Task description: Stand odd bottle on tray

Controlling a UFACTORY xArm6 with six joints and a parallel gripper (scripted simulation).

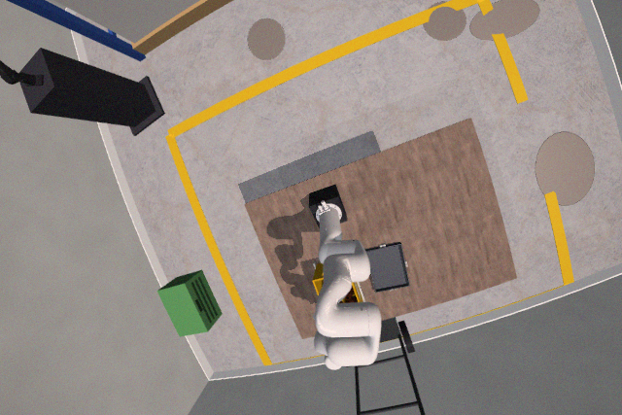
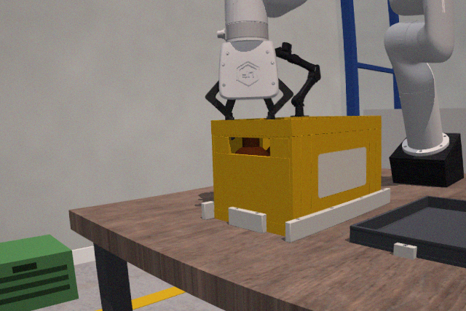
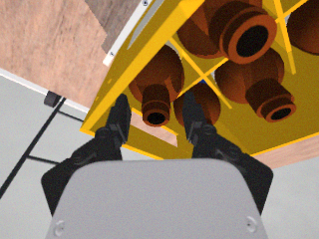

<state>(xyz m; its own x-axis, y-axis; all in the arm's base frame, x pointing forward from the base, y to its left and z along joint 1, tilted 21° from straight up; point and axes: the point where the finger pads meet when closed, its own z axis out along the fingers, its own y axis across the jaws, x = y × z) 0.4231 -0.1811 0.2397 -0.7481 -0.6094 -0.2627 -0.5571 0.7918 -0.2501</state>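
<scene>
Fingers are spread either side of, not pinching, a brown bottle (image 3: 156,100) standing in the corner cell of the yellow crate (image 2: 263,179), with the dark tray (image 2: 376,233) set nearby on the wooden surface (image 2: 226,262).

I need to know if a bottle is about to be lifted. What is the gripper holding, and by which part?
Nothing. The gripper is open, its fingers either side of a brown bottle's neck in the crate, apart from it.
</scene>
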